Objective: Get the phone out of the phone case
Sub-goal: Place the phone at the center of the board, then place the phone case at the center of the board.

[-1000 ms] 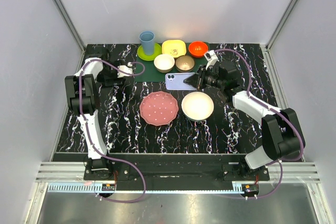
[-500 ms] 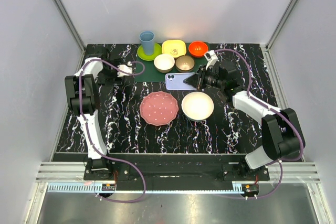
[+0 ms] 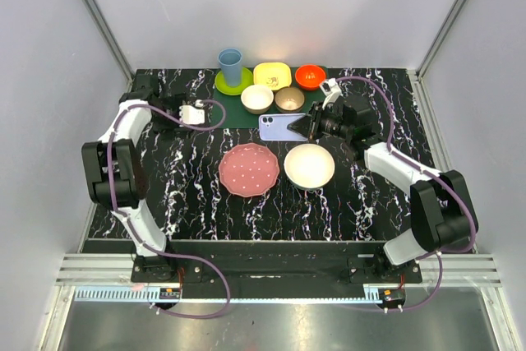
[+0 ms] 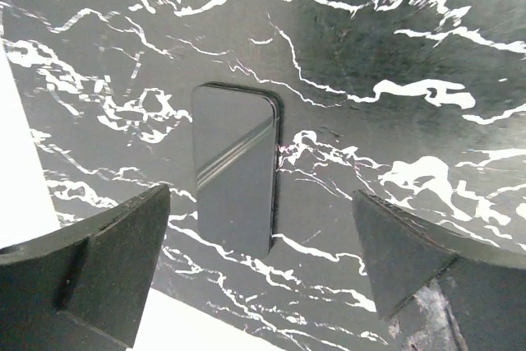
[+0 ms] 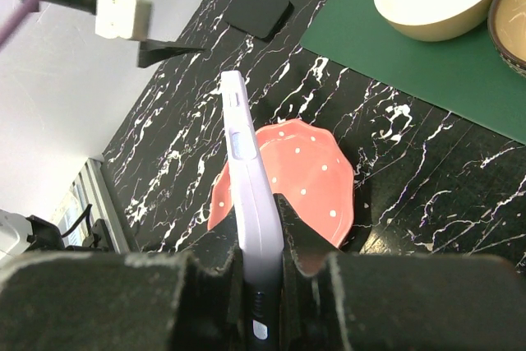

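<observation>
The phone, black and glossy, lies flat on the marbled table, apart from the case. My left gripper hovers over its near end, open wide, with one finger on each side and neither touching it. In the right wrist view the phone shows as a dark slab beside the left gripper. My right gripper is shut on the lavender phone case, held flat above the table. From above, the phone case juts left out of the right gripper. The left gripper is at the back left.
A pink dotted plate and a cream bowl sit mid-table. A green mat at the back carries a cream bowl and a brown bowl. A blue cup, a yellow dish and an orange bowl stand behind.
The left arm's elbow has swung out to the left and its wrist has shifted slightly left. The right arm and the phone case have not moved.
</observation>
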{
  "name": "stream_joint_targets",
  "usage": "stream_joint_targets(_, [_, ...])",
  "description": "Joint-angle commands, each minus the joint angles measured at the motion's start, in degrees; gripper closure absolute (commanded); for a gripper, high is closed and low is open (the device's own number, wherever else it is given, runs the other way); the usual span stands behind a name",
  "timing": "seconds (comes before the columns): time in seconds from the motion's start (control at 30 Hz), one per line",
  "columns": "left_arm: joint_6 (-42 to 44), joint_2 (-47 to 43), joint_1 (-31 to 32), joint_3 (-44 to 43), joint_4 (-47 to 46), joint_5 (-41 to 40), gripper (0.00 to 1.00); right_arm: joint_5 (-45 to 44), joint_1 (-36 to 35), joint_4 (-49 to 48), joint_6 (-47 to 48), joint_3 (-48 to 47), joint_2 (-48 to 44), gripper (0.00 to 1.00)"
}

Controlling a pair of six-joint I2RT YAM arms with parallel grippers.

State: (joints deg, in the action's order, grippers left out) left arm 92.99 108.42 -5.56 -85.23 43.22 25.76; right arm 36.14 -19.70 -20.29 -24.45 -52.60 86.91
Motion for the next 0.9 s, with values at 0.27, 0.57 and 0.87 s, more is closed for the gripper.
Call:
stream_joint_targets(0.27, [-15.46,-21.75,8.45,9.02,-3.22,15.62,0.01,0.60,0.46,-3.70,-1.30,-0.75,-2.98,1.00])
stream_joint_targets(0.57, [-33.39,-33.01,24.09,19.57,-21.66,15.22,0.01,1.30,0.46,-4.58,-3.24,-0.40,-2.80,1.00])
stream_joint_targets(0.87, [-43.24,-28.53,38.34,15.63,-26.70,-0.87,0.01,2.53,0.37,-5.28,-4.73,-0.31,-2.80,1.00])
